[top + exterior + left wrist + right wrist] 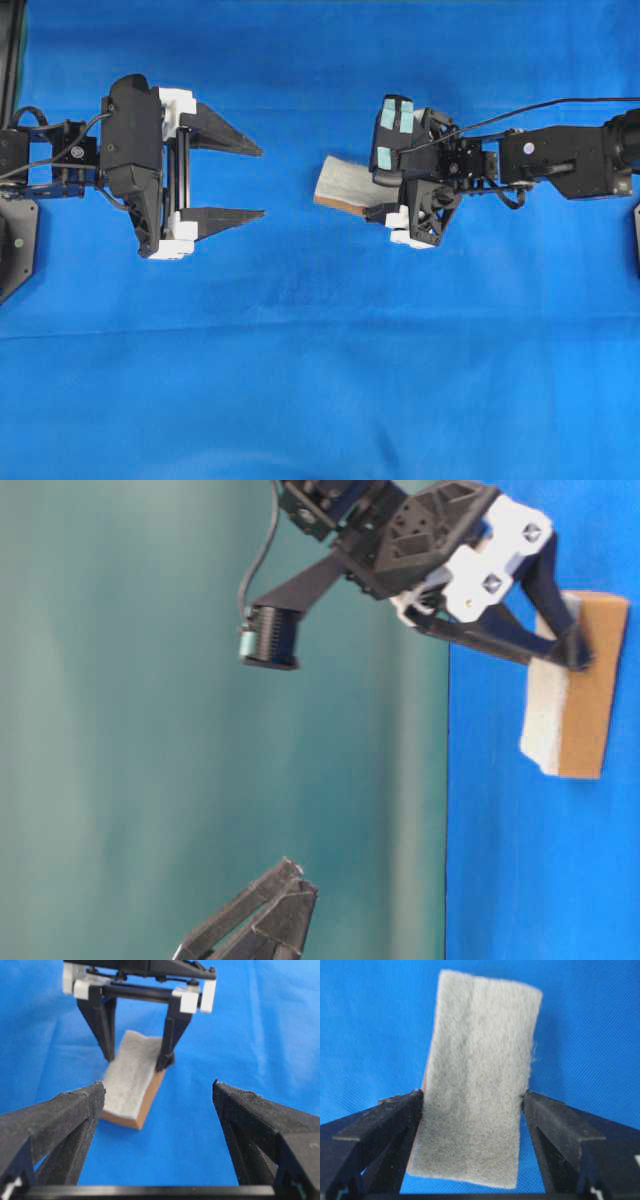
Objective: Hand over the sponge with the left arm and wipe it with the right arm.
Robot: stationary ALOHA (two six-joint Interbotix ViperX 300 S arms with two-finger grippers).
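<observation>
The sponge [343,184] is a grey-white fuzzy block over an orange-tan layer. My right gripper [386,197], on the arm with teal patches, is open around its right end, with a finger on each long side. The open fingers show in the right wrist view [472,1095] beside the sponge [480,1075] and from the side [578,656]. The sponge lies on the blue cloth [320,380]. My left gripper [262,182] is open and empty, a short gap left of the sponge's free end. From the left wrist [159,1091] I see the sponge [131,1077] ahead.
The blue cloth covers the whole table, with slight wrinkles toward the front. The arm bases sit at the left and right edges [15,240]. The right arm's cable [560,103] runs off to the right. In the side view the left fingertips [290,885] sit at the bottom.
</observation>
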